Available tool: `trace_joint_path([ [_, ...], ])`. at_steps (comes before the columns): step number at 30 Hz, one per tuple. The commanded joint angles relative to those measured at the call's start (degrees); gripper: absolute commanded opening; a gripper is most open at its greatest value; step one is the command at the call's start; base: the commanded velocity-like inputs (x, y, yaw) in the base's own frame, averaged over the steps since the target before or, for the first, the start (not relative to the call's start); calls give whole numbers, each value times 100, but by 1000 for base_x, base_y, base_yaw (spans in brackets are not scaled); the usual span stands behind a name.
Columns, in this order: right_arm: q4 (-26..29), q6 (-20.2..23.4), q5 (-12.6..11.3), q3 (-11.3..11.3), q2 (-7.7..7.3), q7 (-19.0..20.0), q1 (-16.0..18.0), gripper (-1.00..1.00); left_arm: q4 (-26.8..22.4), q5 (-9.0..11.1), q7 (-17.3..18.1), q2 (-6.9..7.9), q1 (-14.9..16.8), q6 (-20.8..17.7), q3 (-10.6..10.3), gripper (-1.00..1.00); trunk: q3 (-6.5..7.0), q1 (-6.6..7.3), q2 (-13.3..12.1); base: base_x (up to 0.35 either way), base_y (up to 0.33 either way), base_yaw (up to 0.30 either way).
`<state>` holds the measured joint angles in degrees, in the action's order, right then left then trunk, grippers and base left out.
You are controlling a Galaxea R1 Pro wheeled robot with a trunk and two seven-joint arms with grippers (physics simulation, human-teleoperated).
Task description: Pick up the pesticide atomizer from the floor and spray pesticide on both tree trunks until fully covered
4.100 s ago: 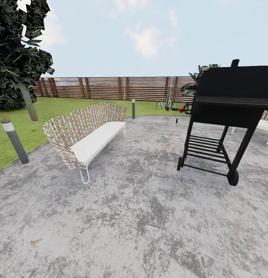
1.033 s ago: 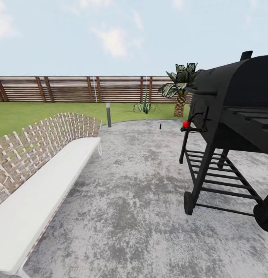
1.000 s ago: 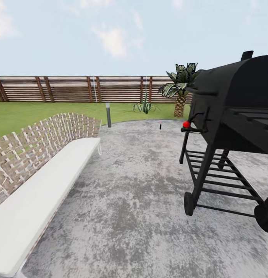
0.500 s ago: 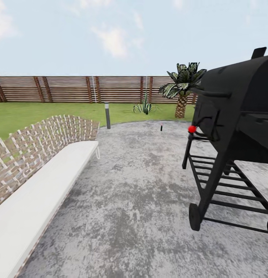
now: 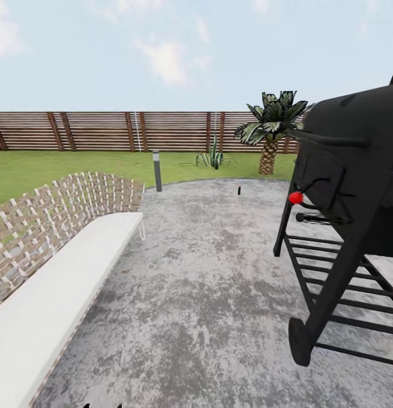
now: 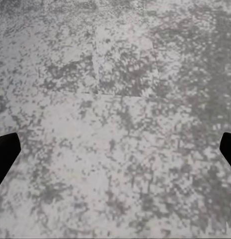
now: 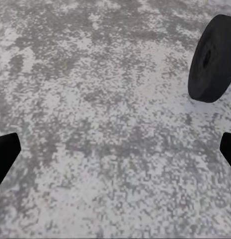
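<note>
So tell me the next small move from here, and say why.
Probably keep rolling forward down the paved gap between the white bench and the black grill, towards the small dark object standing on the far paving, which may be the atomizer; it is too small to tell. Both grippers, left and right, are open and empty over bare paving.

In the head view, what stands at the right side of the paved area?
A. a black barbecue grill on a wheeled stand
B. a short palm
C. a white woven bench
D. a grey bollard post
A: the black barbecue grill stands there on its wheeled frame, while the bench is at the left.
</note>
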<state>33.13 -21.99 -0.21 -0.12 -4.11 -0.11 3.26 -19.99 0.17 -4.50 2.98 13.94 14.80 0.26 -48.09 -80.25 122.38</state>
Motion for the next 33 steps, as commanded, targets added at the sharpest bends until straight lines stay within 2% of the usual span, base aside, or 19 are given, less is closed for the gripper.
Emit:
trace_joint_path([
  [1, 112, 4, 3, 7, 3, 7, -1, 100, -62, 7, -8, 0, 1, -6, 0, 100, 0, 0, 0, 311, 190, 0],
  [6, 266, 7, 24, 5, -5, 10, -1, 100, -82, 2, -24, -6, -30, -7, 2, 100, 0, 0, 0, 309, 198, 0],
  [13, 277, 10, 30, 9, -6, -5, -1, 100, 148, -9, -31, -10, -56, -4, 6, 100, 0, 0, 0, 317, 153, 0],
  [23, 258, 11, 47, 21, -2, 2, -1, 100, 179, 7, -30, -3, -62, -4, 9, 100, 0, 0, 0, 336, 24, -7],
  [33, 249, 11, 51, 21, -2, 17, -1, 100, 184, 17, -33, 0, -67, 5, 8, 100, 0, 0, 0, 339, 0, -158],
])
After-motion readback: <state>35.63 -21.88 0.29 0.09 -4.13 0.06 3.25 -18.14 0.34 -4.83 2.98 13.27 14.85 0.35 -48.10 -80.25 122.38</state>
